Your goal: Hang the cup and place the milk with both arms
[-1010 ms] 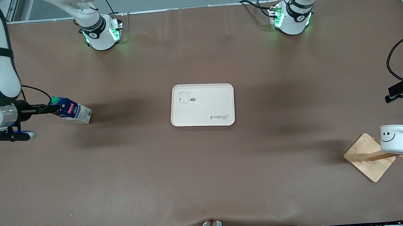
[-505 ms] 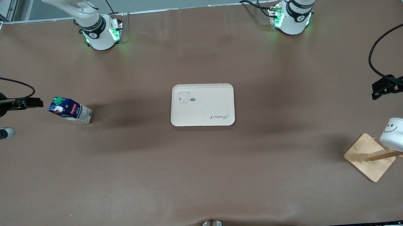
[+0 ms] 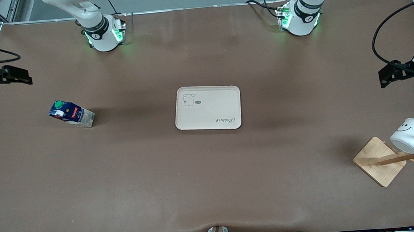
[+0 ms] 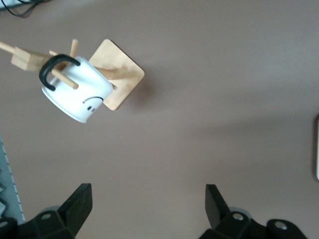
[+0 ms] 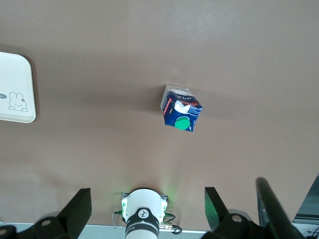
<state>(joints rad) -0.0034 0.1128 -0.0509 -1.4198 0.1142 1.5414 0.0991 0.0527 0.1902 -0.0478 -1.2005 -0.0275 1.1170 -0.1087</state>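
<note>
Cup part looks done: the white mug with black handle and smiley face (the cup) (image 3: 410, 135) hangs by its handle on a peg of the light wooden rack with square base (image 3: 379, 161), tilted, at the left arm's end of the table, nearer the front cam than the tray. The left wrist view shows the same: cup (image 4: 76, 93) on a peg, rack (image 4: 118, 73) under it, nothing gripping it.

Left gripper (image 3: 388, 75) is up in the air over bare table w/ fingers spread wide and empty; in its wrist view both fingers (image 4: 214, 201) are well apart.

Milk part looks done, imo. The small dark blue carton with green round cap (the milk) (image 3: 70, 114) stands on the brown table cover (image 3: 211, 181) toward the right arm's end, well apart from the cream rectangular tray with bear print (image 3: 224, 107), which carries nothing. The right wrist view has the milk (image 5: 181, 110) upright, cap up, tray (image 5: 20, 97) off at the frame edge.

Right gripper (image 3: 16, 75) is also released and empty, over the table near its edge, not touching the milk; fingers (image 5: 215, 204) are apart in the wrist cam.

Left to do, as I judge: just draw the arms back.

Hidden/cut off: both arms mostly out of frame in the front view, only the bases and gripper ends show. Carton label text is too small to read. Which peg holds the handle is hard to tell.
</note>
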